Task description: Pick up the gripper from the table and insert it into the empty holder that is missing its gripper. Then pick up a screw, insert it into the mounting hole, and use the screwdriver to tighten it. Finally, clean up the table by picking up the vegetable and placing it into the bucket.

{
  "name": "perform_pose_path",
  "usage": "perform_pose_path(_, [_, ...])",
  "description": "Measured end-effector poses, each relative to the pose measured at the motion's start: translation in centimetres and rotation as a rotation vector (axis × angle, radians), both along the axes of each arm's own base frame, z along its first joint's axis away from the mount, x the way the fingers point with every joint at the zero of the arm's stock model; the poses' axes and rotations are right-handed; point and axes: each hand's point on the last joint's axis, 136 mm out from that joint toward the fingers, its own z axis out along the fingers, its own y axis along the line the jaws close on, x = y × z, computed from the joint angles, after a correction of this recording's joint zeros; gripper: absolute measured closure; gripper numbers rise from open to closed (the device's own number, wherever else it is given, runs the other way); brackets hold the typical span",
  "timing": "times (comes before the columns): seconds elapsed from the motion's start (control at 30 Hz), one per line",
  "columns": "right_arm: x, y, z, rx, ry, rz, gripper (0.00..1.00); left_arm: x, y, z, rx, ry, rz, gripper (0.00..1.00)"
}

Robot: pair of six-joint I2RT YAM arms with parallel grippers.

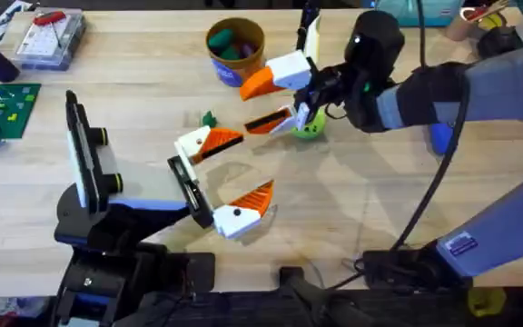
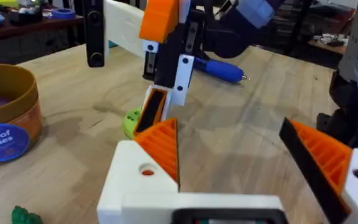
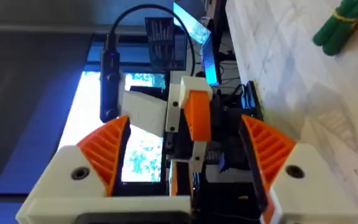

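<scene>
– Where did the gripper (image 1: 205,143) lie from your right hand (image 1: 249,106)?

– At 8 o'clock, near, its orange tip pointing to 3. It seemed seated on the holder (image 1: 187,177), on your left arm; I couldn't tell if fully.

– And the hands?

– Your right hand was wide and held nothing, with 1 finger beside the vegetable (image 1: 309,127). Your left hand (image 1: 252,163) was wide and empty too.

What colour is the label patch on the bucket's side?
Blue with pale lettering, on the orange-tan bucket; clearest in the left wrist view.
</scene>
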Motion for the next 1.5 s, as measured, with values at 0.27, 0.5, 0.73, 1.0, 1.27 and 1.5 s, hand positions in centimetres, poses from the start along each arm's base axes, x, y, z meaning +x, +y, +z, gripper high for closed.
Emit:
perform_pose_path(0.27, [0.8, -0.8, 0.0, 0.009, -0.030, -0.027, 0.006, 0.0, 0.0, 0.0, 0.000, -0.001, 0.000, 0.011])
perform_pose_path(0.5, [0.8, -0.8, 0.0, 0.017, -0.057, -0.028, 0.006, 0.0, 0.0, 0.0, 0.000, -0.001, 0.000, 0.011])
perform_pose_path(0.73, [1.9, -1.5, 0.1, 0.026, -0.088, -0.072, 0.006, 0.0, 0.0, 0.0, 0.000, 0.000, 0.000, 0.011])
perform_pose_path(1.0, [5.8, -6.2, 0.6, -0.092, -0.047, -0.351, 0.006, 0.0, 0.0, 0.0, 0.000, 0.000, -0.001, 0.011])
perform_pose_path(1.27, [4.5, -12.5, 3.4, -0.344, -0.264, -0.623, 0.006, -0.2, -0.1, 0.0, -0.001, 0.001, -0.011, 0.011])
perform_pose_path(1.5, [0.3, -18.2, 3.5, -0.706, -0.374, -0.705, 0.006, -0.2, -0.1, 0.0, -0.001, 0.001, -0.014, 0.011])
